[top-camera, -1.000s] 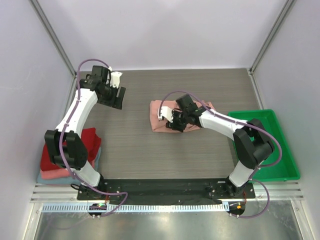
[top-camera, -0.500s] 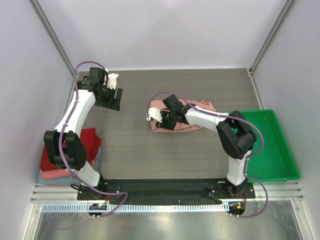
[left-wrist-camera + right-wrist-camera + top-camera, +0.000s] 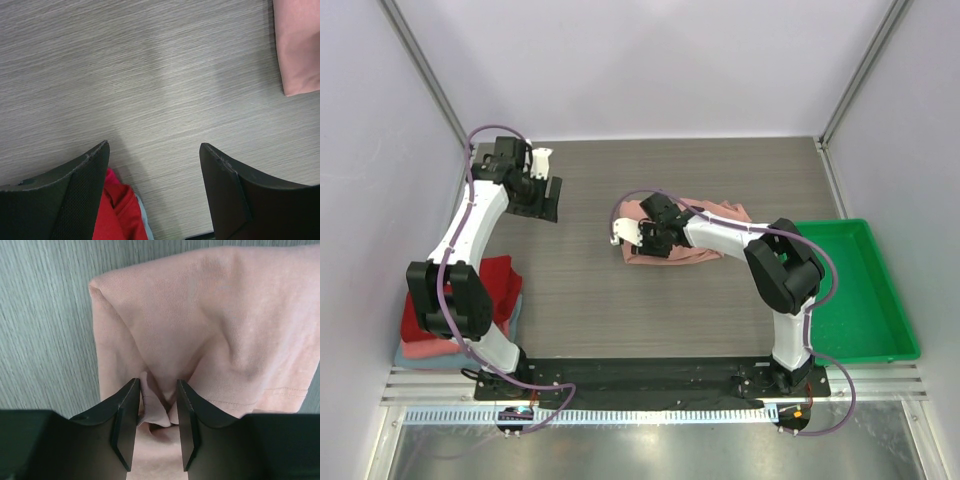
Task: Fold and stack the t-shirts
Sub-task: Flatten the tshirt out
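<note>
Fold of dusty-pink cotton t-shirt (image 3: 225,315) between right claw's closing fingers, probably for lifting as folded bundle; left claw (image 3: 154,149) spread wide, empty.

The pink tee (image 3: 215,330) is soft, matt cotton knit with a fine weave and a stitched hem to the right of the right gripper (image 3: 156,390). A fold of it bunches between that gripper's fingers (image 3: 125,425), which are matt black plastic with smooth inner faces. The table (image 3: 150,75) under the left gripper (image 3: 154,147) is grey wood-grain laminate, finely streaked, with a dull sheen. That gripper's fingers (image 3: 75,195) are matt black, one finely dotted. Beside the dotted finger lies the red tee (image 3: 117,210), matt cloth. Well right of the right gripper, the tray (image 3: 880,300) is glossy green plastic.
</note>
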